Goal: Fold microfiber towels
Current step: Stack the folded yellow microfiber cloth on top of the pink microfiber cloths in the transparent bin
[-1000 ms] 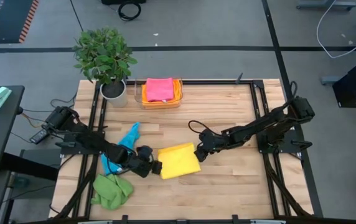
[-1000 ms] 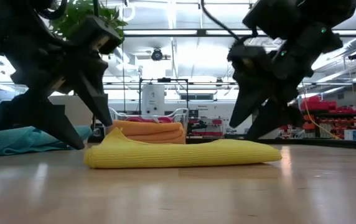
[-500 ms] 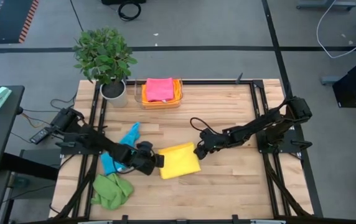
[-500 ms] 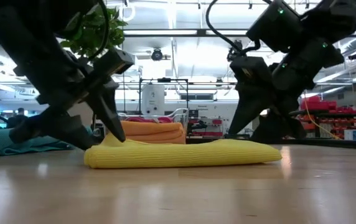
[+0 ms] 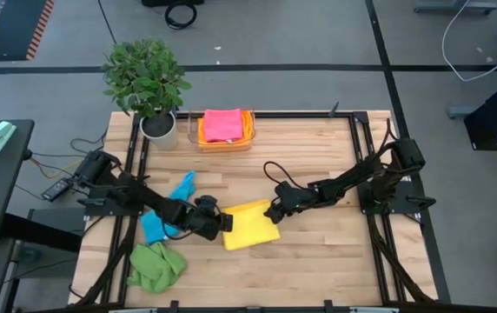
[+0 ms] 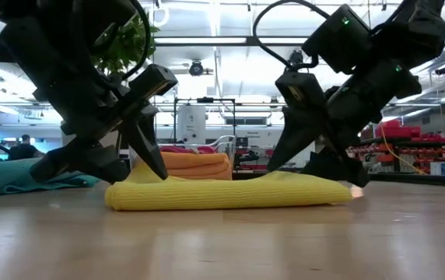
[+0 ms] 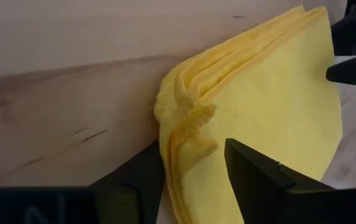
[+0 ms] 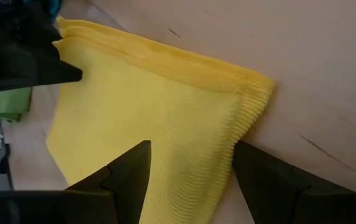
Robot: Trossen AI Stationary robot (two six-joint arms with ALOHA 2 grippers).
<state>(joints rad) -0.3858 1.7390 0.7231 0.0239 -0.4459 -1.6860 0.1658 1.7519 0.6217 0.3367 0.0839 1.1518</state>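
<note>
Yellow towel (image 5: 250, 225) lies folded mid-table. I have the left gripper (image 5: 223, 223) at its nine o'clock corner, jaws spread astride the layers; right gripper (image 5: 272, 211) gapes at two o'clock. An uneven pinch could splay the fold.

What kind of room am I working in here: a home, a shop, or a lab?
Most likely a robotics lab or workshop. The wooden table sits in a black metal frame on grey flooring with taped lines, and the low view shows strip lighting and equipment racks behind the yellow towel.
</note>
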